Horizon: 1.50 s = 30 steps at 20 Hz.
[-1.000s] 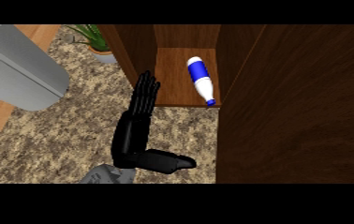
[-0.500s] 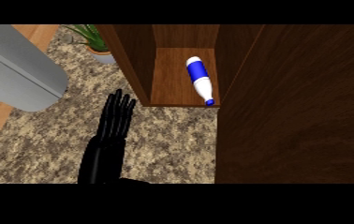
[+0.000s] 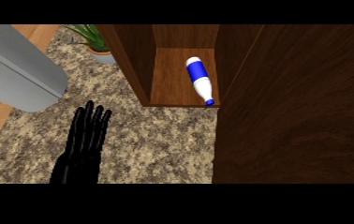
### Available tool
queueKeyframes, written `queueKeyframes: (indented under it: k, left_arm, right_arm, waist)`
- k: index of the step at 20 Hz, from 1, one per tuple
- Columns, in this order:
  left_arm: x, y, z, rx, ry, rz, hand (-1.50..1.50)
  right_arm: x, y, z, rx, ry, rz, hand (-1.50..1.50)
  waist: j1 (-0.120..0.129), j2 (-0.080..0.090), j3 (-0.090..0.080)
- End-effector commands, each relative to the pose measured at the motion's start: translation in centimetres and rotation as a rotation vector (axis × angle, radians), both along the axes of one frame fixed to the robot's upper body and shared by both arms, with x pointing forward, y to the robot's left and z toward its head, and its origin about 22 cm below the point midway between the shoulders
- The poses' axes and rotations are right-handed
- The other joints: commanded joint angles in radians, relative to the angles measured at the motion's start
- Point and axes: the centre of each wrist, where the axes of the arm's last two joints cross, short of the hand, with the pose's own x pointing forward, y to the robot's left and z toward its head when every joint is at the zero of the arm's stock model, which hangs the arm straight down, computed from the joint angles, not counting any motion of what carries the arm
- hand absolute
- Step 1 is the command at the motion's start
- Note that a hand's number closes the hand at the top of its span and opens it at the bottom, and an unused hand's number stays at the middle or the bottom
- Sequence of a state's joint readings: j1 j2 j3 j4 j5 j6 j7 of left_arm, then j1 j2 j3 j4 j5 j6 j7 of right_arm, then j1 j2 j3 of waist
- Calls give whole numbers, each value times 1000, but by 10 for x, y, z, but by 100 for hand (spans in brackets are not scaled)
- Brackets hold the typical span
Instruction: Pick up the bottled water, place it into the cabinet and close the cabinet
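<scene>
The bottled water [image 3: 199, 80] is laid on its side inside the open cabinet [image 3: 173, 78]. The left robot hand [image 3: 84, 143] is held flat, fingers straight, over the speckled surface [image 3: 159, 138].

left hand [image 3: 83, 143]: wrist and forearm cut by lower edge | potted plant [image 3: 93, 42]: top cropped, right side behind cabinet [image 3: 135, 63] wall | grey appliance [image 3: 24, 78]: runs off left edge | right hand: unseen

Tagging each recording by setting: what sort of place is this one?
Probably a kitchen counter: a speckled granite countertop, a wooden cabinet with a water bottle lying inside, and a potted plant behind.
</scene>
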<state>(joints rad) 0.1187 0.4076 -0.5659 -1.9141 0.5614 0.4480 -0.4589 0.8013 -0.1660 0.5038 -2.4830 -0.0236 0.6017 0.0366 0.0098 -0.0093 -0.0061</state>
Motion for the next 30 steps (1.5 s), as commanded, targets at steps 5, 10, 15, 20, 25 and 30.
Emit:
queueKeyframes:
  k: [5,10,15,20,25,30]
  left_arm:
    - [-19,33,2,-5,3,19,-150]
    - [-22,40,-1,-1,9,18,-150]
    - [-21,57,5,2,1,27,-150]
    - [-29,59,0,-6,12,25,-150]
    - [-29,70,8,-10,4,2,-150]
    - [-28,79,10,9,-26,-1,-150]
  right_arm:
    - [3,32,45,-72,-192,69,150]
    - [15,49,47,-107,-234,100,150]
    - [27,63,51,-122,-255,96,150]
    - [39,79,51,-139,-271,114,150]
    - [51,88,49,-171,-286,130,150]
    - [58,93,49,-189,-292,157,150]
  waist:
    - [27,1,-3]
    - [23,-5,-6]
    - [26,-1,-6]
    - [29,1,-6]
    - [42,1,-7]
    - [59,6,-7]
